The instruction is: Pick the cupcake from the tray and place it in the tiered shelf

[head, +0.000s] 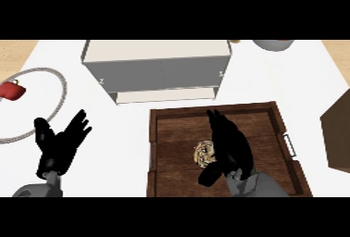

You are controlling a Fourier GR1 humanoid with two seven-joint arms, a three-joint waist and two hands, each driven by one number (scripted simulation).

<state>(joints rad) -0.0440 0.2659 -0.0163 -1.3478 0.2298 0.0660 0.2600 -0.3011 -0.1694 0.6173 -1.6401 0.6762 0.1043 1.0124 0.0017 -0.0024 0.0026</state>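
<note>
A pale cupcake lies in the middle of the dark brown wooden tray, partly hidden by my right hand. My right hand stretches over the tray with straight fingers pointing away from me, its palm beside and just right of the cupcake, thumb low at the left. The white tiered shelf stands behind the tray at the counter's back, its lower tier open toward me. My left hand rests open at the lower left, fingers up, away from the tray.
A round pale-rimmed plate with a red object on it sits at the far left. A grey bowl shows at the top right. A dark brown board lies at the right edge.
</note>
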